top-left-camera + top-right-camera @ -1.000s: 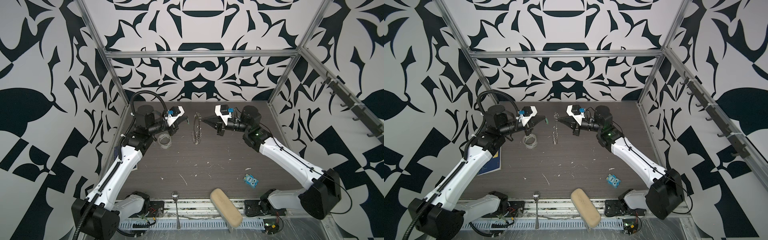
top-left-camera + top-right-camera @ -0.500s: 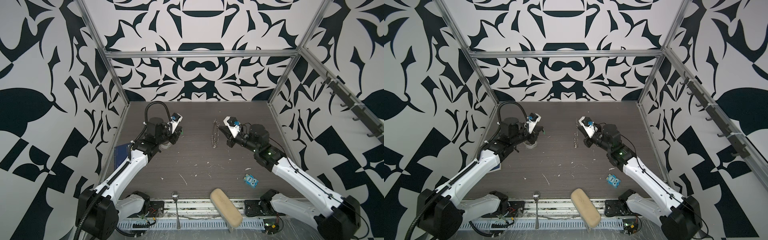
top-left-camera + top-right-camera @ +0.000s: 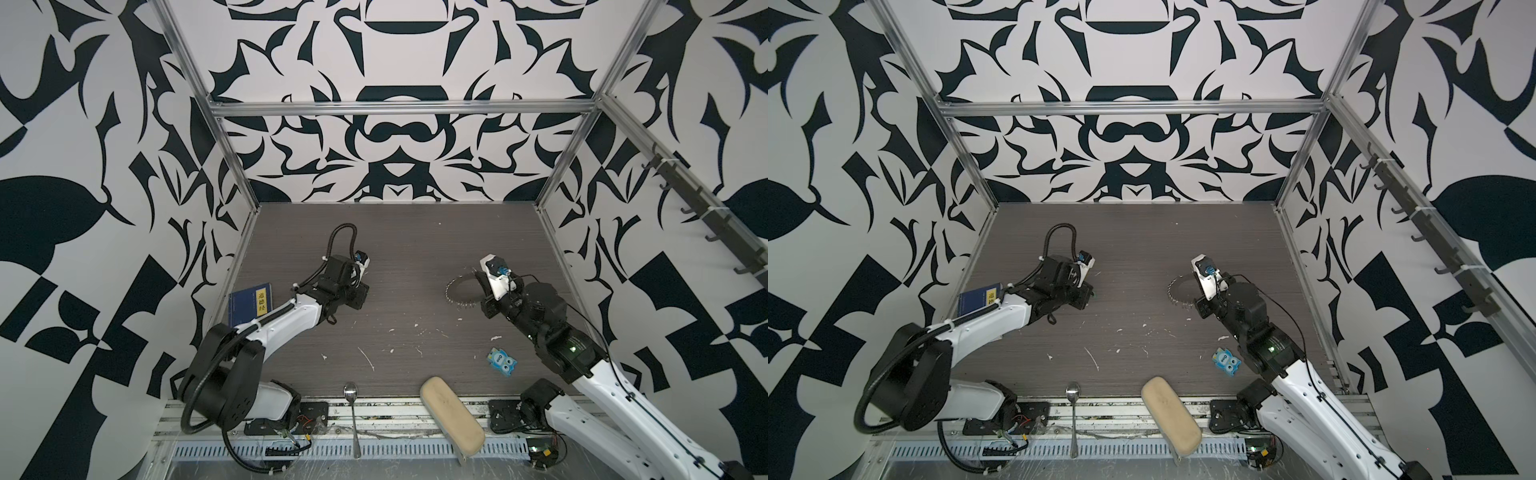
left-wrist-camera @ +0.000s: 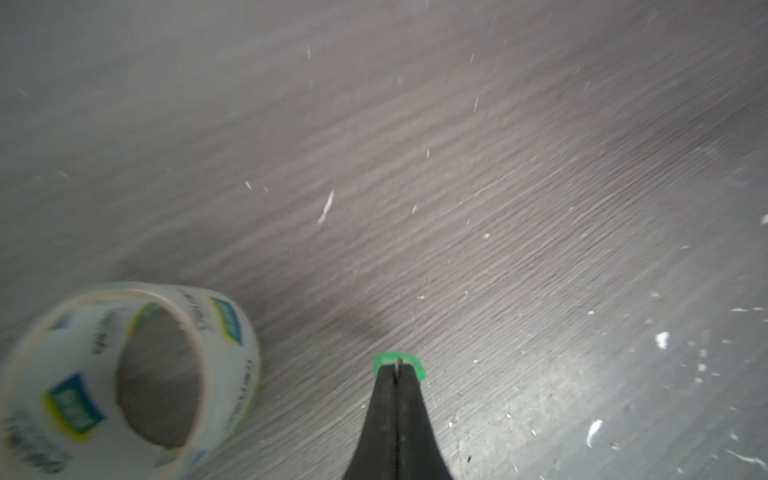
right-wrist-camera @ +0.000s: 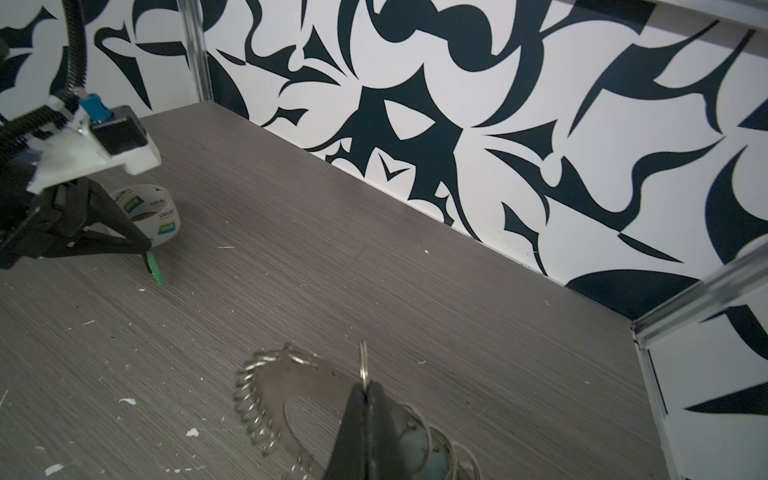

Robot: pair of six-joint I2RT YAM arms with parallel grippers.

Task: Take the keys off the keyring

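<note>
On the left side of the bench (image 3: 415, 241), we have the left gripper (image 4: 398, 374) clamped tight on the green key (image 4: 388, 358), and only a sliver of green shows past its dark tips in the left wrist view. From the right wrist view, the green key (image 5: 156, 272) hangs down from those tips and slants toward the bench; we cannot tell whether its lower end touches the surface. Just beside it sits the tape roll (image 4: 70, 399), resting on its flat side with the hole facing up, clear of the green key. Over on the right, the right gripper (image 5: 365, 386) is closed too, nipping one thin ring of the keyring (image 5: 266, 386), and that ring stands up between its tips. The rest of that jagged silvery wreath hangs well above the bench. In both top views the keyring (image 3: 453, 296) (image 3: 1173, 297) curves out to the left of the right wrist. The green key and the keyring are well apart, with the key free of the loop. Along the near edge we spot a spoon (image 3: 351, 392), a beige case (image 3: 453, 419) and a small blue packet (image 3: 502, 361), and a blue book (image 3: 249, 309) lies by the left wall
</note>
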